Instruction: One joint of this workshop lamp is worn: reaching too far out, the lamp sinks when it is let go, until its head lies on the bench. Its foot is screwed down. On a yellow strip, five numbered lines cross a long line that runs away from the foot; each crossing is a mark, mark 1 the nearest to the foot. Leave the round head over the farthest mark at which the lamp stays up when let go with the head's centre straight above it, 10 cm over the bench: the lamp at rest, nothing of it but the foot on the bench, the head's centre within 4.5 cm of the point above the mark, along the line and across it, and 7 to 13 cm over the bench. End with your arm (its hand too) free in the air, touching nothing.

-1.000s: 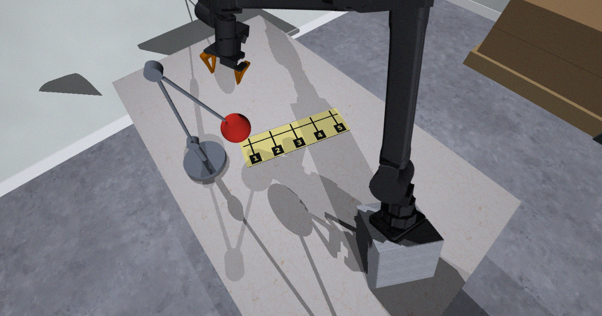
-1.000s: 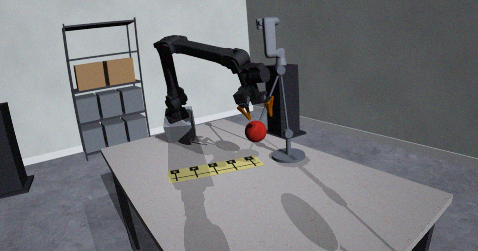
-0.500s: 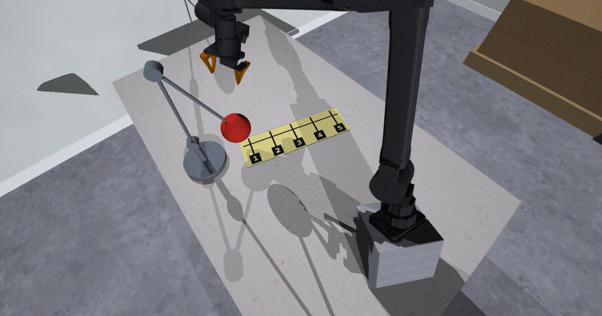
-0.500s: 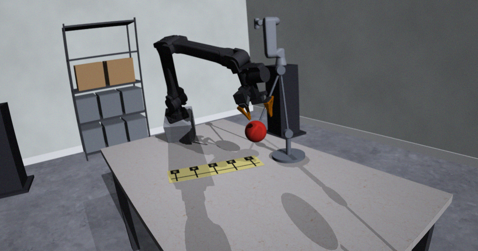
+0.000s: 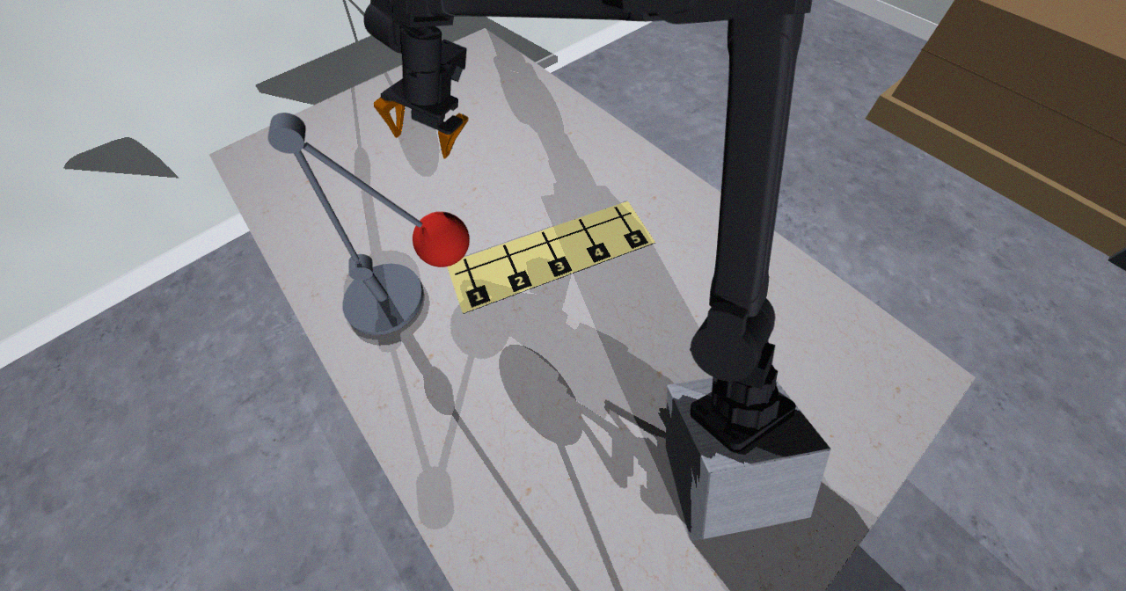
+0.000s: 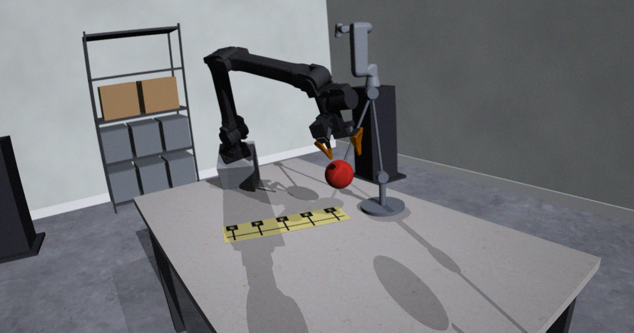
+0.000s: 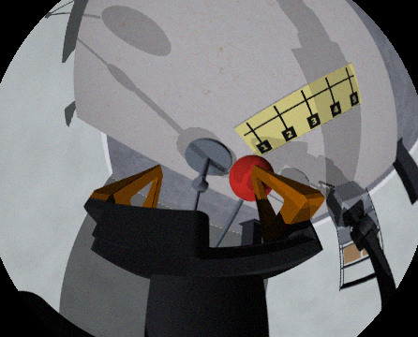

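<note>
Top view: the black parallel gripper with orange fingertips [image 5: 420,128] hangs fully spread and empty above the pale stone bench top [image 5: 866,367]; the lamp's round red head [image 5: 440,238] floats off the bench between the grey disc foot [image 5: 382,304] and the mark-1 end of the yellow numbered strip [image 5: 555,259].

Exterior view: the gripper [image 6: 339,145] sits above the red head [image 6: 339,174], apart from it; a dark metal shelf rack [image 6: 87,65] stands behind.

Wrist view: one orange fingertip [image 7: 278,194] overlaps the red head [image 7: 246,176].
</note>
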Controlling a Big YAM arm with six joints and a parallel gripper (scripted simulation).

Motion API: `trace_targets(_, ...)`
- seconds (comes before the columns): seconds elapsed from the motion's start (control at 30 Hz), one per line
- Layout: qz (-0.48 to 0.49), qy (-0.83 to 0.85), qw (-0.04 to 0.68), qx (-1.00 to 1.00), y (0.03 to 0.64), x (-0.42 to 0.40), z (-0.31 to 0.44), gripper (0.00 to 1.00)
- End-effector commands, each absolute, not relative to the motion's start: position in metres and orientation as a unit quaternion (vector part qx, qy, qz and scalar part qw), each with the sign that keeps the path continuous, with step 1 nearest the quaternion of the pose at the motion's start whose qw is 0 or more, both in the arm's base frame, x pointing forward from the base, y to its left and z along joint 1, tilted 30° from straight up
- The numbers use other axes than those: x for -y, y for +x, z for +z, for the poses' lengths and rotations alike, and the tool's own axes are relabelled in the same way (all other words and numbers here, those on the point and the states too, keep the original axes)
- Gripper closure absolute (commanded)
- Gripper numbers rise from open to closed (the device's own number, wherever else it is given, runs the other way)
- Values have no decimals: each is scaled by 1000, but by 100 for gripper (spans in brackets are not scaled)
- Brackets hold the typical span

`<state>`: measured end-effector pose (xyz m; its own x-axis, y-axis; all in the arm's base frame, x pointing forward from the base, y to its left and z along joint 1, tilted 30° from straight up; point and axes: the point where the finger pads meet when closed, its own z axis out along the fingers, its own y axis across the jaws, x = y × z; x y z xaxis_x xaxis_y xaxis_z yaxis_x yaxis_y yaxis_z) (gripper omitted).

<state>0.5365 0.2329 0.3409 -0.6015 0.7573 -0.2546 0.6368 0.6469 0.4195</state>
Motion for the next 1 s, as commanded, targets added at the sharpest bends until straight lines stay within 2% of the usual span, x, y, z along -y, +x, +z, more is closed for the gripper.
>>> trace_targets(0.0, 149, 375, 221, -888, 533, -234, 348, 0)
trace_targets(0.43, 143, 249, 271, -919, 513, -236, 346, 0)
trace_targets(0.97, 117, 148, 288, -939, 500, -225, 311, 0)
